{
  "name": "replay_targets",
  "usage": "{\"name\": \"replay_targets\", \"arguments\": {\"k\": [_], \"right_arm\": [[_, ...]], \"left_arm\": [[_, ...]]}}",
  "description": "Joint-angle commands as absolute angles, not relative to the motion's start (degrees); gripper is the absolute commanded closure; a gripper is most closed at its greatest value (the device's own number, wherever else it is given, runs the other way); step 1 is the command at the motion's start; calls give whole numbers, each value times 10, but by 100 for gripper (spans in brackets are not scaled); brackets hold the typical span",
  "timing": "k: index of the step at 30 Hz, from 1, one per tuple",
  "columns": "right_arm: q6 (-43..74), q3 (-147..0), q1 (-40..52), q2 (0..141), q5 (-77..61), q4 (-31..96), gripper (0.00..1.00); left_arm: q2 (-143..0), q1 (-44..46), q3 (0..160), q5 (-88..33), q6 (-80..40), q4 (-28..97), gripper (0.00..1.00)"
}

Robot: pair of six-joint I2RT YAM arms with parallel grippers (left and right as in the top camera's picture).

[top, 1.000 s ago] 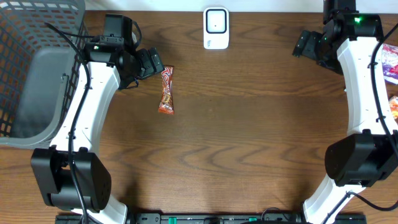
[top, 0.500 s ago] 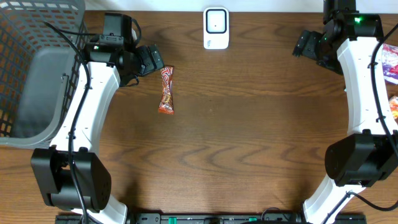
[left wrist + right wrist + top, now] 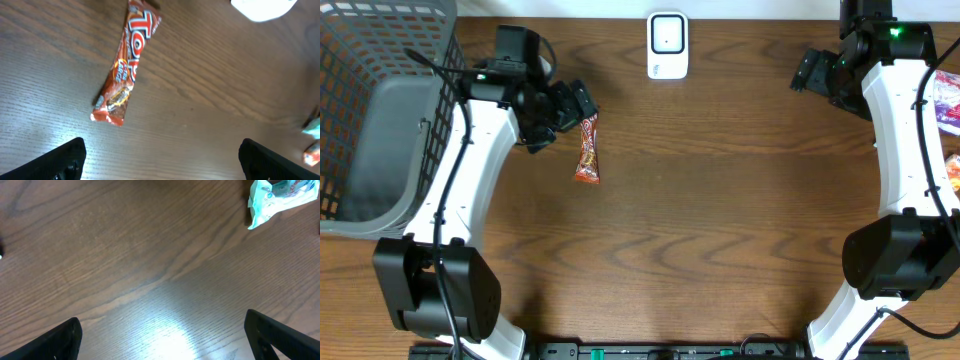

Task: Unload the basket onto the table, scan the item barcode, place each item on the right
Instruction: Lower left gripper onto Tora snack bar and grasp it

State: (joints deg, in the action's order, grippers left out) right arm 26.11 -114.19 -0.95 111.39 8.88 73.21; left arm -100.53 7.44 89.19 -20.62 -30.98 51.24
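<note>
Red foil-wrapped candy bar (image 3: 125,65) on brown wooden table (image 3: 720,220): your left gripper (image 3: 575,104) hovers beside it, jaws spread. Approach step; next, lower and pinch the bar.

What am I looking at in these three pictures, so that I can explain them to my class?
Two white robot arms stand at a wooden table. One picture looks down from above. The other two come from a camera on each wrist. The left pincer hangs open beside the top of a red candy bar and holds nothing. The right pincer, also open and empty, is at the far right. A small white device, probably the scanner, sits at the back edge. A grey basket is at the left and snack packets are at the right.
</note>
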Motion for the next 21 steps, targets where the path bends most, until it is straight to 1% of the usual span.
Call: {"name": "replay_targets", "arguments": {"k": [1, 5, 7, 8, 10, 13, 21], "right_arm": [[267, -1142, -7, 1115, 100, 733, 1], [267, -1142, -7, 1115, 100, 733, 1], [267, -1142, -7, 1115, 100, 733, 1], [267, -1142, -7, 1115, 100, 733, 1], [267, -1142, -7, 1115, 100, 733, 1], [267, -1142, -7, 1115, 100, 733, 1], [267, -1142, -7, 1115, 100, 733, 1]], "left_arm": [[-1009, 95, 887, -170, -292, 516, 2], [-1009, 98, 887, -169, -292, 512, 2], [-1010, 98, 887, -168, -291, 499, 1], [-1012, 98, 887, -164, -287, 491, 7], [-1017, 100, 887, -124, -286, 485, 12], [-1035, 104, 887, -46, -286, 485, 13], [-1096, 108, 887, -44, -286, 487, 12]]}}
